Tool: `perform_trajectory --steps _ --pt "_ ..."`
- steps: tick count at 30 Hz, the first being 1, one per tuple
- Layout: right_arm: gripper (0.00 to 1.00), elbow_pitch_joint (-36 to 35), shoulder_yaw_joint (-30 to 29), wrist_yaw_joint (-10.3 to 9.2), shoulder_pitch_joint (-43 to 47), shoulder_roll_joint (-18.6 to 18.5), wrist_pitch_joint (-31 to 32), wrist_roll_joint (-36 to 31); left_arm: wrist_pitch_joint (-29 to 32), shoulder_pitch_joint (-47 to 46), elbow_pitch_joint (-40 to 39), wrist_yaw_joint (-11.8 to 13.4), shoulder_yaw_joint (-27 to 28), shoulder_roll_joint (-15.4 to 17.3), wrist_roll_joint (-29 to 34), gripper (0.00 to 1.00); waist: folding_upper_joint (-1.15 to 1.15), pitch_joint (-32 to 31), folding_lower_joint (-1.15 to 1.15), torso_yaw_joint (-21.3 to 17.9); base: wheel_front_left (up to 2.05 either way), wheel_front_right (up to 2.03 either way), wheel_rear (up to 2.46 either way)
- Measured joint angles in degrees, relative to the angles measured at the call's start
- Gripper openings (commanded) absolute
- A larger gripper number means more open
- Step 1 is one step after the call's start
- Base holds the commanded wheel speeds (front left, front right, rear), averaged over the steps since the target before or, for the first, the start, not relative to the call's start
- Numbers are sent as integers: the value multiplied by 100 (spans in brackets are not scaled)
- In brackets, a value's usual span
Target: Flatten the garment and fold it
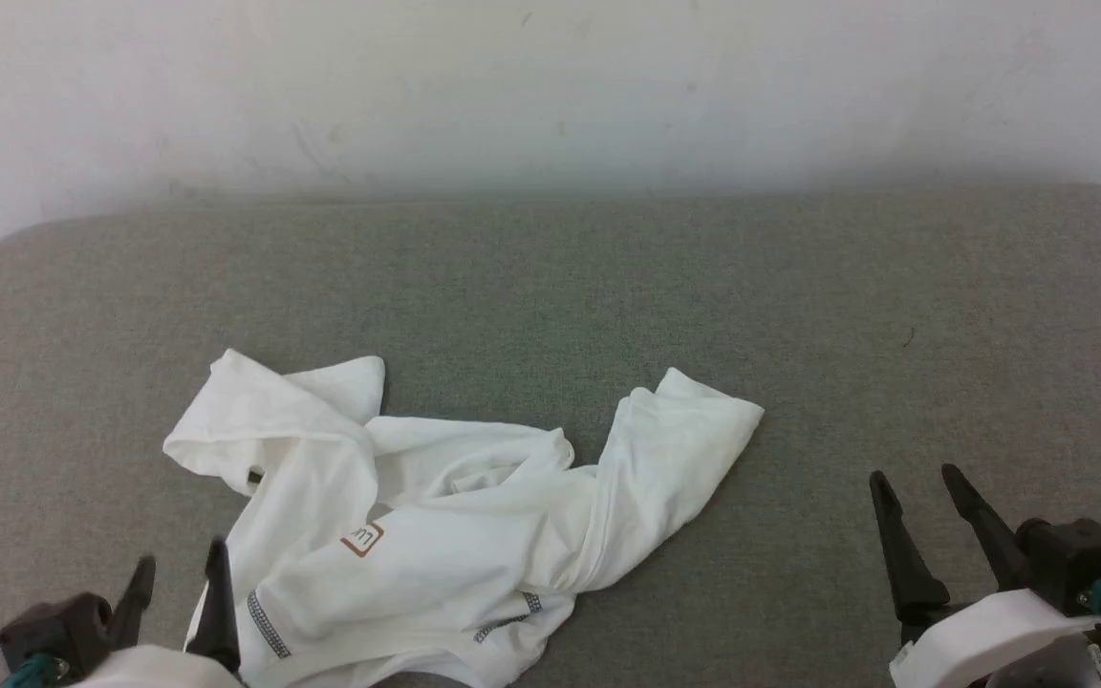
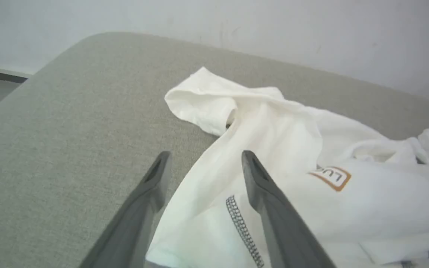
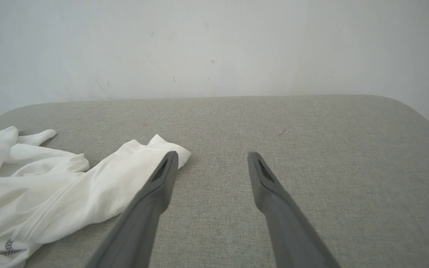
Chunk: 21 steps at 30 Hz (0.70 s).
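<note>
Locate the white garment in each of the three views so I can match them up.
Head view: garment at lower centre-left, crumpled, reaching the bottom edge.
Left wrist view: garment across the right half and bottom.
Right wrist view: garment in the lower left corner.
Shared landmark: the grey surface meeting the white wall.

Soft, even light; the white garment nearly blown out, shadows faint.

Only 1 readable mark: small brown-bordered label on the white garment. Left wrist view gives brown letters "LU"; anything after can't be made out. Head view: same label, text too small to read. No other txt, nos. or signs.
</note>
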Motion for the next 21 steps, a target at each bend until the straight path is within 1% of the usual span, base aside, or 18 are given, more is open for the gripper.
perform_trajectory --steps 1,3,6,8,10,13,15,19,21 --pt "100 -1 -5 0 1 -2 3 0 -294 -60 -70 -60 102 -135 -64 100 0 -20 0 -3 0 0 0" --pt "100 -4 3 0 1 -1 5 0 -761 -179 -120 -242 170 -234 -19 100 0 -53 0 -10 0 0 0" --pt "100 33 90 0 -2 -2 87 10 -1053 -322 -155 -488 208 -291 258 100 0 -78 0 -6 0 0 0" --pt "100 140 224 0 -23 -2 254 60 -1112 -443 -156 -654 208 -414 466 100 0 -75 0 14 0 0 0" --pt "100 339 426 0 -88 -3 611 78 -1135 -521 -115 -787 230 -552 760 100 0 -72 1 39 0 0 0" --pt "100 565 755 0 -256 -13 1067 253 -1137 -581 -107 -1017 398 -893 1232 100 0 -46 0 86 0 0 0" --pt "100 681 1002 0 -471 -79 1327 391 -1137 -580 -45 -1155 512 -1116 1518 100 0 -13 1 127 0 0 0" --pt "100 990 1503 0 -1005 -261 1708 656 -1137 -580 79 -1416 753 -1533 1853 100 0 86 1 234 0 0 0" --pt "100 1254 1783 0 -1332 -396 1870 749 -1137 -582 116 -1553 846 -1726 1993 100 0 148 1 302 0 0 0"
